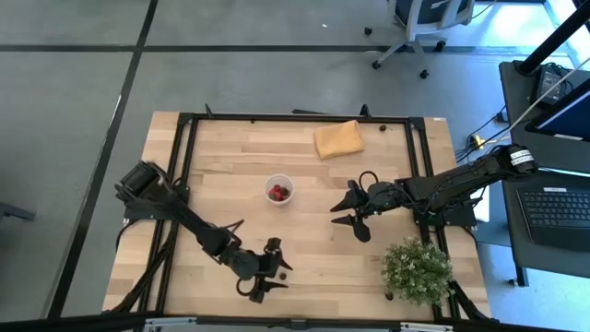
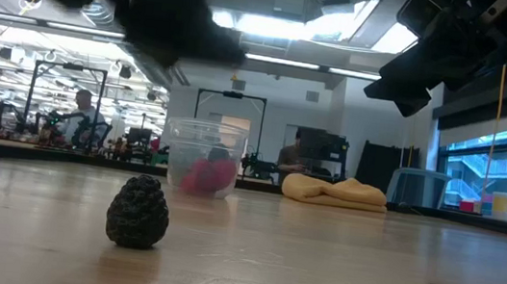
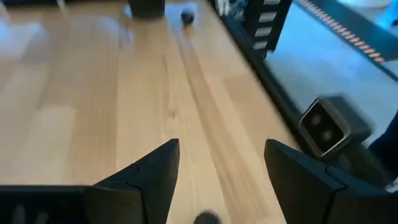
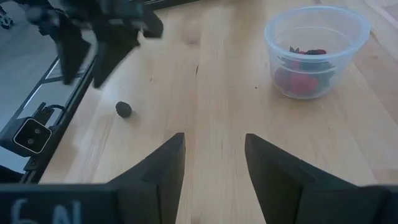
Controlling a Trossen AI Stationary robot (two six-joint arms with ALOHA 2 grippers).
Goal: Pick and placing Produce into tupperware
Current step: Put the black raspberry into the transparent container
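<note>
A translucent round cup stands mid-table with red pieces and a darker one inside; it also shows in the right wrist view and the low view. One dark maroon berry lies on the wood near the table's near edge. My left gripper is open and hangs just above that berry, which shows low between its fingers without touching them. My right gripper is open, raised to the right of the cup, facing it.
A folded orange-yellow cloth lies near the far edge. A bushy green plant with white flowers stands at the near right corner. Another small dark piece lies farther along the near edge. A black frame rail borders the table.
</note>
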